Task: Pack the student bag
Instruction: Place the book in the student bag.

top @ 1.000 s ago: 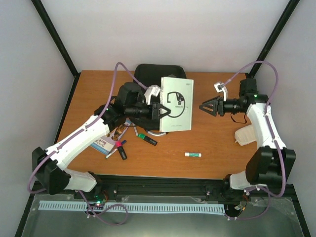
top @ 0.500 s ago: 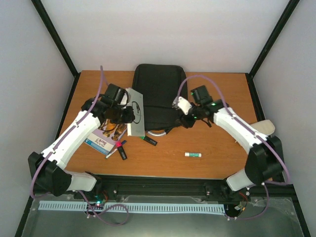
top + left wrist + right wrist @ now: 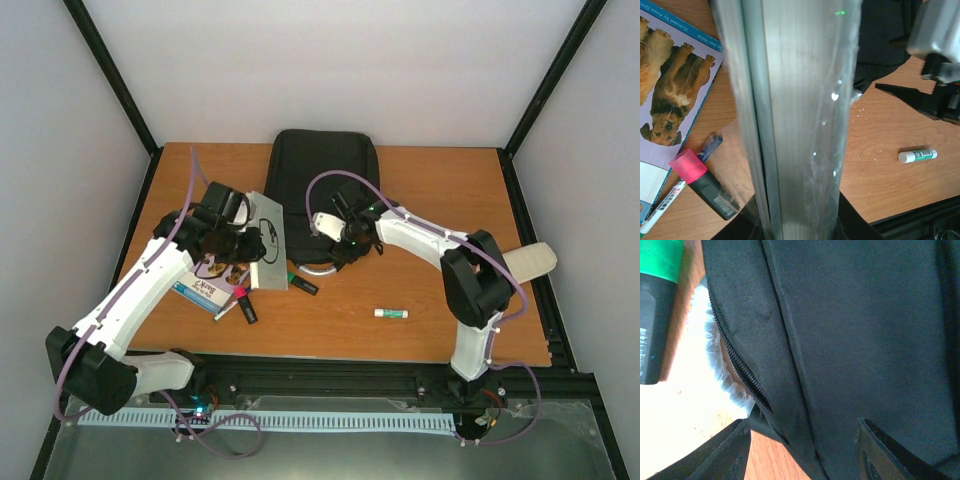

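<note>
Student bag (image 3: 325,185) lies far-centre on the table (image 3: 450,300); right gripper (image 3: 340,248), jaws apart, has swung onto its near edge as left gripper (image 3: 252,243), clamping a notebook (image 3: 268,245), lowers alongside. Opening likely next.

Blurred grey-silver slab (image 3: 800,115) stands edge-on, filling centre from top to bottom. Dark fingers (image 3: 852,227) of left gripper (image 3: 800,226) flank it at bottom edge. Left side: dog picture book (image 3: 670,95) flat on wooden table (image 3: 880,185), with pink-capped marker (image 3: 702,182) and white pen (image 3: 660,212) just beside it. Right side: glue stick (image 3: 917,156) lying alone. Upper right: black bag (image 3: 885,35), with right gripper (image 3: 905,89) beside its edge.
</note>
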